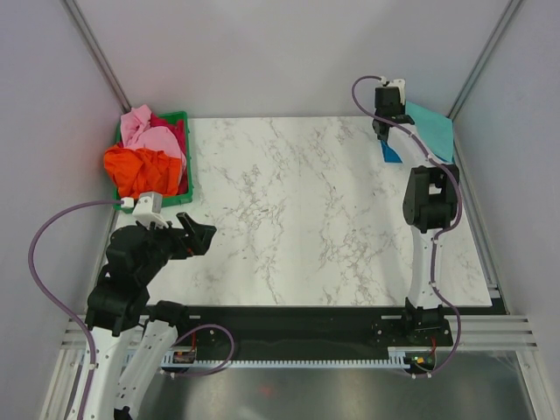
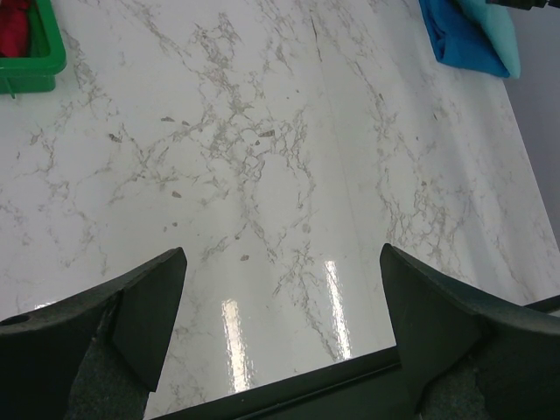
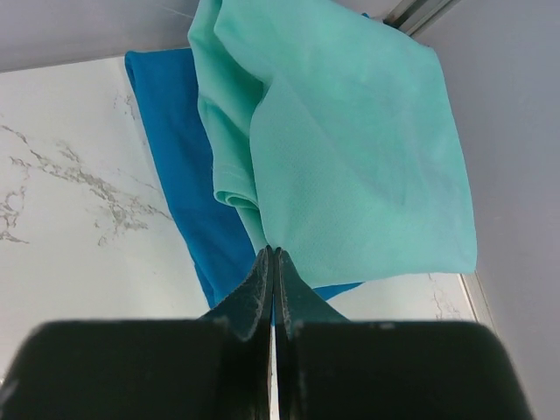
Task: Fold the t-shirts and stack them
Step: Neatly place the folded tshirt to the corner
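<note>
A folded mint-teal t-shirt (image 1: 430, 129) lies on a bright blue t-shirt (image 1: 390, 154) at the table's far right corner. My right gripper (image 1: 389, 131) is shut, its tips pinching the near edge of the mint-teal t-shirt (image 3: 350, 140) over the blue one (image 3: 175, 149); the closed tips show in the right wrist view (image 3: 274, 252). Orange (image 1: 140, 168), pink (image 1: 149, 136) and red (image 1: 178, 131) shirts are heaped in the crate at far left. My left gripper (image 1: 191, 234) is open and empty above the bare table (image 2: 280, 297).
The green plastic crate (image 1: 188, 171) stands at the table's far left corner and shows in the left wrist view (image 2: 35, 61). Grey walls and metal frame posts enclose the marble table (image 1: 297, 210). A black rail runs along the near edge.
</note>
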